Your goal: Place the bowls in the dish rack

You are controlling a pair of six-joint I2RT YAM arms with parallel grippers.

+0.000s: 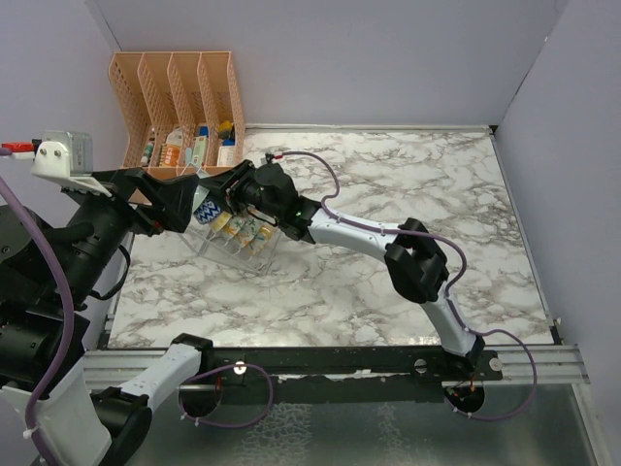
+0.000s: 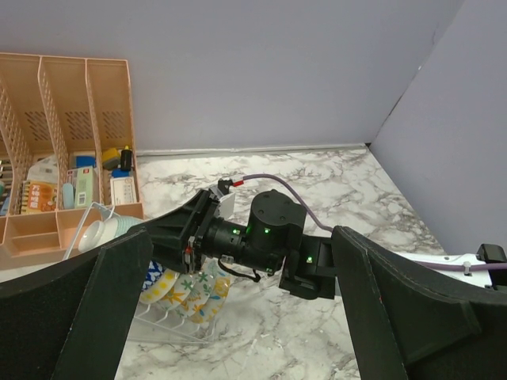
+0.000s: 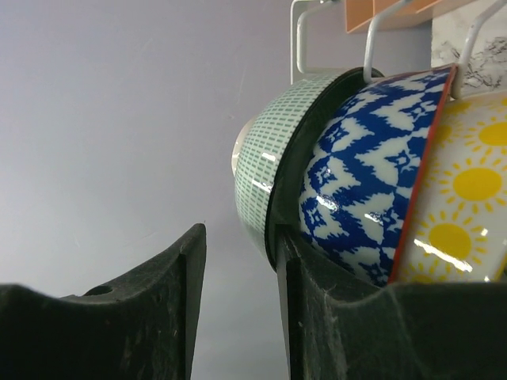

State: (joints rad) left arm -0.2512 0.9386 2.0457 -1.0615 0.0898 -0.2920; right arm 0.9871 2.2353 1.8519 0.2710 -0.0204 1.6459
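Observation:
The wire dish rack [image 1: 239, 258] stands left of centre with several bowls on edge in a row. In the right wrist view a teal-dashed bowl [image 3: 261, 166] is the end one, then a blue-and-white bowl [image 3: 364, 166] and a yellow-sun bowl [image 3: 467, 190]. My right gripper [image 3: 238, 237] is open at that end: one finger [image 3: 297, 261] sits between the teal and blue bowls, the other stands clear of the teal bowl. It also shows from above [image 1: 219, 197]. My left gripper [image 2: 242, 237] is open, empty and raised left of the rack [image 2: 158, 328]; cream floral bowls [image 2: 202, 285] lean farther right in the rack.
An orange slotted organizer [image 1: 179, 107] holding small packets stands right behind the rack against the back wall. Purple walls close the left, back and right sides. The marble table [image 1: 417, 204] stretches to the right of the rack. The right arm [image 1: 349, 233] reaches across it.

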